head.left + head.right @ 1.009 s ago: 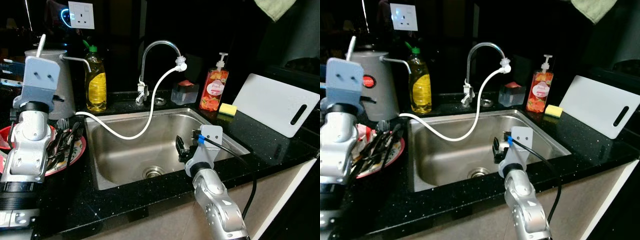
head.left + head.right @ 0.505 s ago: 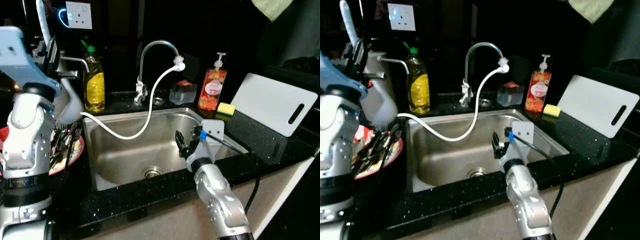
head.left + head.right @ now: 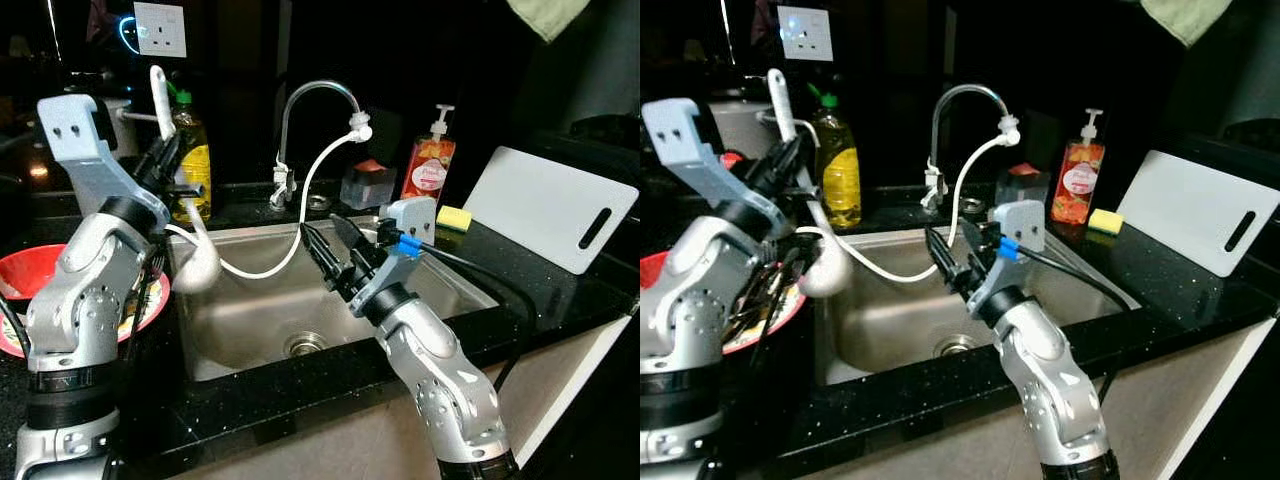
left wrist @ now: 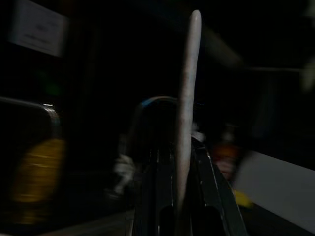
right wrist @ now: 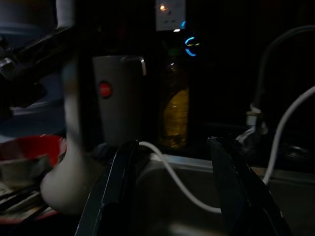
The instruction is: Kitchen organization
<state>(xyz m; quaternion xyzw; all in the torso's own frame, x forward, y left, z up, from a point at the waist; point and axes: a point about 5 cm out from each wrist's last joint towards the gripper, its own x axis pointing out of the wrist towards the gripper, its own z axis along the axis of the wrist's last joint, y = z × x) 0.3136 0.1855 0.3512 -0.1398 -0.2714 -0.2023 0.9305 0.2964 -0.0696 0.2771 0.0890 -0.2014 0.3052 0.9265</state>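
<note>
Swung from frame's left edge toward centre-left, left gripper clamps white ladle over sink rim; right gripper spread open, poised mid-frame. Step: handover. Next: right fingers close on handle.

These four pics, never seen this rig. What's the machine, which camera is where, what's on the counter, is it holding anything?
It is a humanoid robot at a kitchen sink, with two silver arms that end in black two-fingered jaws. The two wide pictures come from a stereo camera on its head, looking down at the counter. The two dark ones come from cameras on the wrists, looking along the jaws.

The left gripper is shut on a white ladle, handle up, bowl hanging by the sink's left edge. The right gripper is open over the sink and holds nothing.

On the counter: a red plate of dark utensils at left, a yellow bottle, the tap with a white hose trailing into the sink, a red soap pump, a yellow sponge and a white board leaning at right.
</note>
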